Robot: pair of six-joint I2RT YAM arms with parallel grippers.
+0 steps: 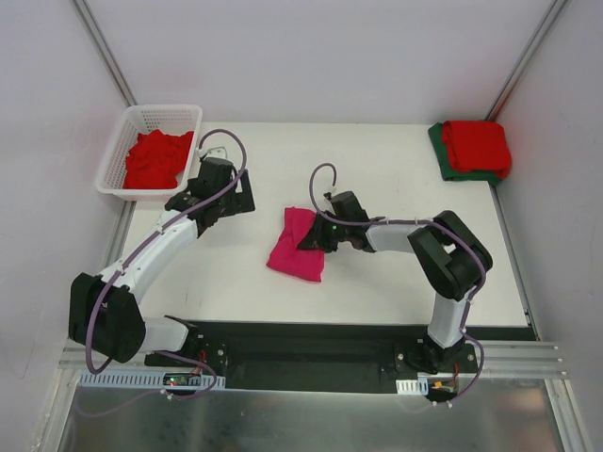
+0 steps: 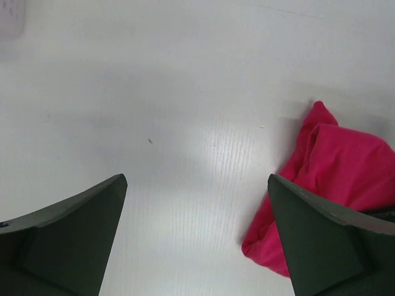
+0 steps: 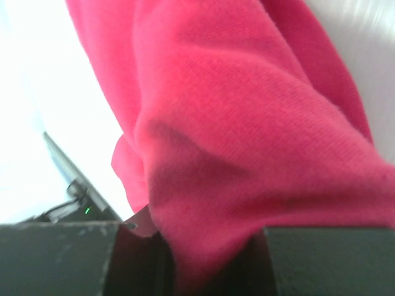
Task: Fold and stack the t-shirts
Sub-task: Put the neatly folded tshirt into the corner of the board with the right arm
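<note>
Magenta-pink t-shirt (image 1: 294, 247) is lying folded small on the surface (image 1: 396, 273), right of the lattice basket (image 1: 162, 111); we are pinching its edge in our right jaws, while our left jaws are hanging spread beside that basket.

The left arm (image 1: 160, 247) stretches forward, its left claw (image 2: 196, 180) spread wide — the right arm (image 1: 445, 252) folds inward at the elbow, its right claw (image 1: 317, 235) pinched on the pink t-shirt (image 1: 292, 250).
</note>
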